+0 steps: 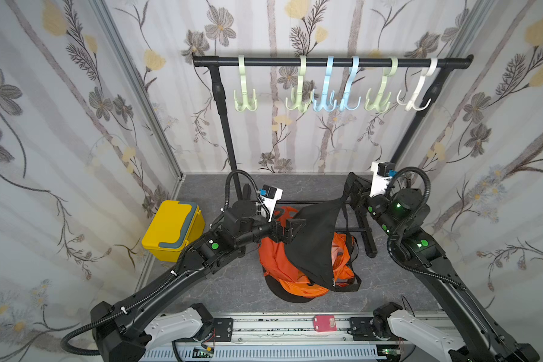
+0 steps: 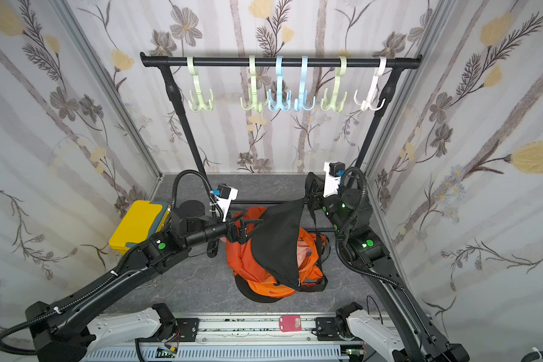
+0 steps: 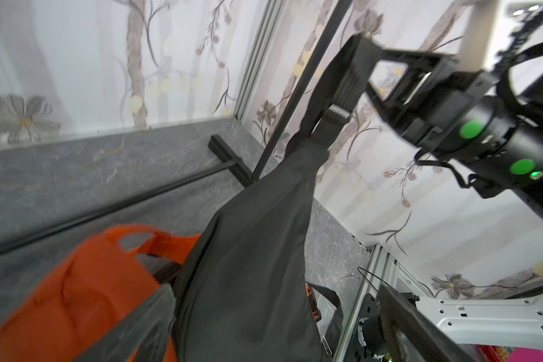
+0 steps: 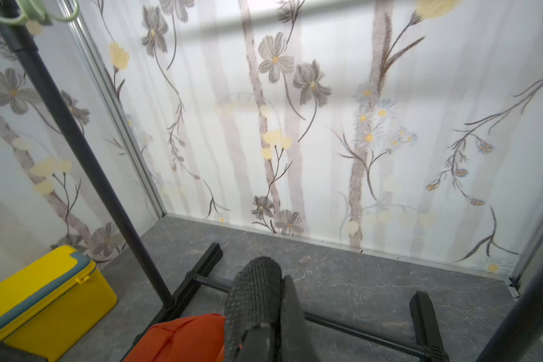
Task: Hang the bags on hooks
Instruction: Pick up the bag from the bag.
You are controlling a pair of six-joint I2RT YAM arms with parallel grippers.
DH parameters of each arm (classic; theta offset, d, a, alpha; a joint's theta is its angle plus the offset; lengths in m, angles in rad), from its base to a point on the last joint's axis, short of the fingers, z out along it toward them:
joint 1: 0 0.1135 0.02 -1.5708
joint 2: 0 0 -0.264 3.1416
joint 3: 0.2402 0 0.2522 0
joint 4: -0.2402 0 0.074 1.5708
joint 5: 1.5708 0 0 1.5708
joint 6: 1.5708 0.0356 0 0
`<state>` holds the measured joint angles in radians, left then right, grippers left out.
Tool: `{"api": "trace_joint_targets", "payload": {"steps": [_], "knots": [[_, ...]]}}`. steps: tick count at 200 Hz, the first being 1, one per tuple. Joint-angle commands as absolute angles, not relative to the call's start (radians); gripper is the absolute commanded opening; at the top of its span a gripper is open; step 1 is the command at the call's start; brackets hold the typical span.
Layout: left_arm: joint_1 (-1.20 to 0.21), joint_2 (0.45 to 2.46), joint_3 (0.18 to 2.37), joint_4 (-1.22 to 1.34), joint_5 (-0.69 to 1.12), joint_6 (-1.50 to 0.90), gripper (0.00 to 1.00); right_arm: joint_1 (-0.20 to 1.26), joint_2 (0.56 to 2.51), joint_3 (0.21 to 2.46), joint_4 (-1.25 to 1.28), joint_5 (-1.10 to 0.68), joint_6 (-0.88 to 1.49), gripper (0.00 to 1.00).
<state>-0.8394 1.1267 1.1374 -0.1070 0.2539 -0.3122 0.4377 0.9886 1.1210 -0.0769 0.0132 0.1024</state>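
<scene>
The right gripper [image 1: 345,195] is clenching the top corner of the black bag [image 1: 314,244], which is hanging in front of the rack [image 1: 329,61], well below its hooks [image 1: 245,106]. The left gripper [image 1: 294,230] is standing released, its spread jaws flanking the bag's cloth.

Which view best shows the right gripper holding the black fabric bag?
Left wrist view: the right gripper clearly grips the top of the black fabric bag. Both top views show this small; right wrist view, only a close fragment.
</scene>
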Motion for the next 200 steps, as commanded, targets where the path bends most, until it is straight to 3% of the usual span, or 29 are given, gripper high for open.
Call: {"api": "trace_joint_targets", "payload": {"steps": [1, 33, 117, 133, 147, 158, 189, 200], "knots": [[-0.898, 1.198, 1.268, -0.115, 0.186, -0.169, 1.00, 0.478, 1.035, 1.182, -0.204, 0.020, 0.030, 0.00], [-0.954, 1.396, 1.496, -0.213, 0.121, -0.020, 1.00, 0.514, 1.064, 1.227, -0.236, 0.052, 0.021, 0.00], [-0.992, 1.671, 1.721, -0.226, 0.136, 0.028, 0.95, 0.526, 1.051, 1.344, -0.348, 0.095, 0.034, 0.00], [-0.994, 1.704, 1.754, -0.225, 0.088, 0.020, 0.80, 0.527, 1.039, 1.343, -0.356, 0.109, 0.039, 0.00], [-0.993, 1.718, 1.777, -0.230, 0.055, 0.012, 0.51, 0.525, 1.030, 1.341, -0.365, 0.140, 0.035, 0.00], [-0.993, 1.716, 1.777, -0.226, 0.048, 0.008, 0.33, 0.525, 1.022, 1.338, -0.369, 0.180, 0.029, 0.00], [-0.993, 1.684, 1.748, -0.218, 0.028, 0.013, 0.00, 0.524, 1.011, 1.320, -0.377, 0.273, 0.010, 0.00], [-0.993, 1.672, 1.739, -0.214, 0.017, 0.015, 0.00, 0.524, 1.008, 1.309, -0.373, 0.292, 0.011, 0.00]]}}
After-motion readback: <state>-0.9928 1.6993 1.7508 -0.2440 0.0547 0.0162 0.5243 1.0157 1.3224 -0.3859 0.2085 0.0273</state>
